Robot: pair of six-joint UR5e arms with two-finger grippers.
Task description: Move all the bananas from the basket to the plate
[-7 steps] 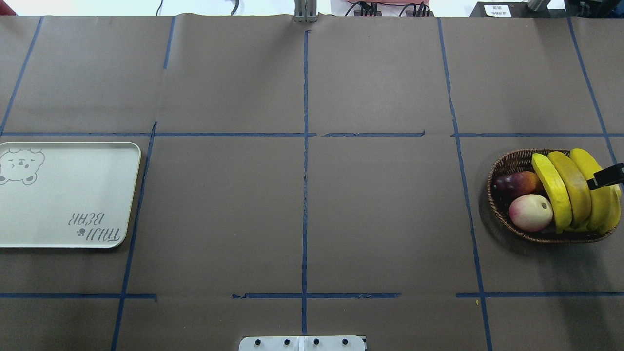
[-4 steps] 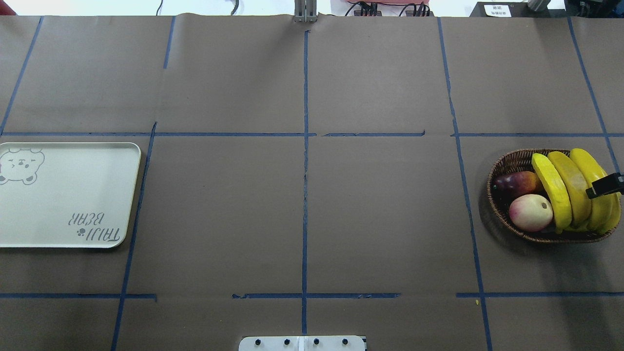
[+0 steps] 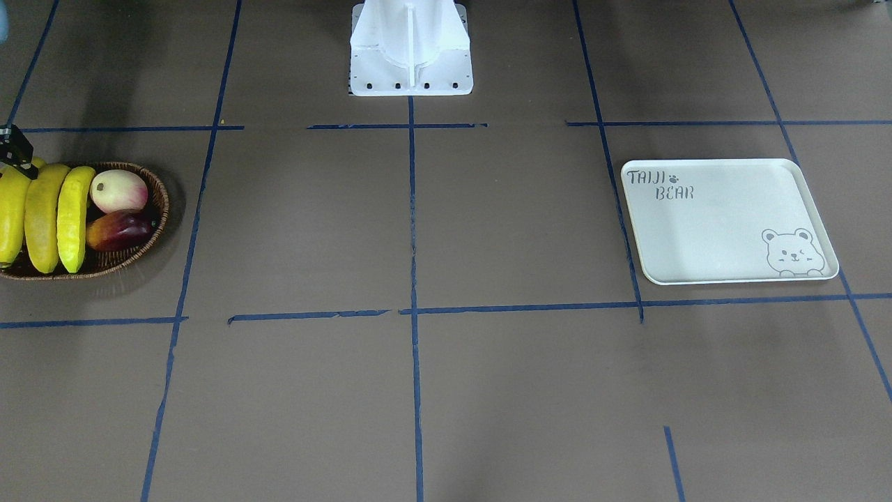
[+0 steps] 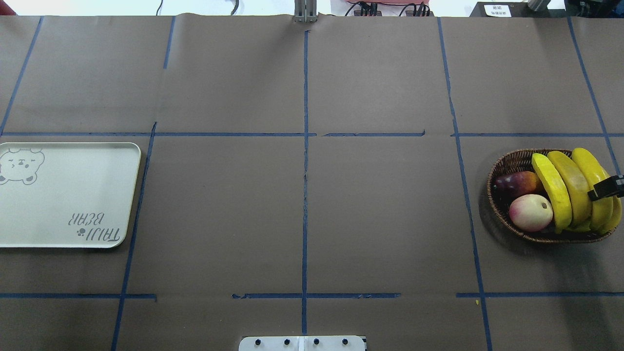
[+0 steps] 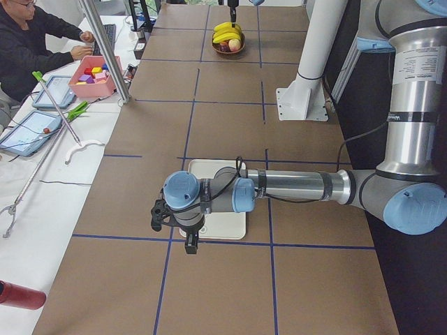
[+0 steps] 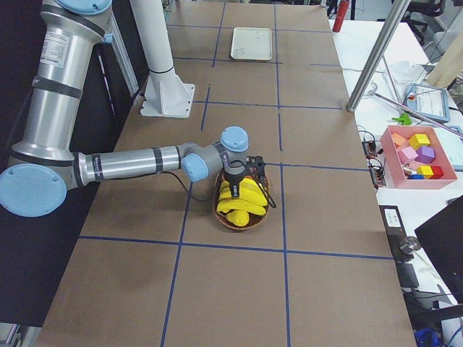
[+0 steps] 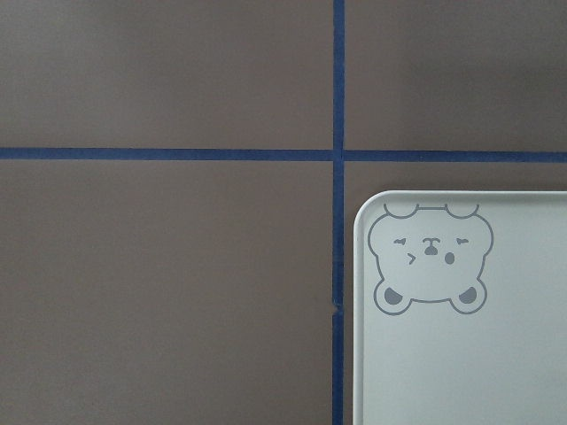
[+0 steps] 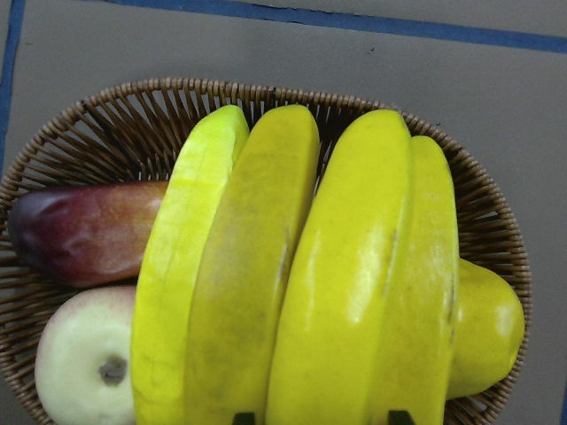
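Note:
Several yellow bananas [image 4: 577, 187] lie side by side across the brown wicker basket [image 4: 507, 161] at the table's right end. In the right wrist view the bananas [image 8: 354, 266] fill the middle of the frame. My right gripper [image 8: 319, 416] hovers just above them, open, its two dark fingertips straddling one banana. Only one black finger [image 4: 606, 187] shows overhead. The white plate [image 4: 63, 195] with its bear drawing lies bare at the left end. My left gripper [image 5: 188, 241] hangs over the bear corner of the plate [image 7: 478, 372]; I cannot tell whether it is open or shut.
A dark red fruit [image 4: 519, 183], a pale pink fruit [image 4: 530, 212] and a rounder yellow fruit [image 8: 487, 328] share the basket. The robot's white base [image 3: 411, 49] stands at the table's middle. A person sits at a side desk with a pink bin [image 5: 94, 77].
The right gripper's finger has slid a little toward the robot's side over the bananas. Bananas, basket and plate have stayed put.

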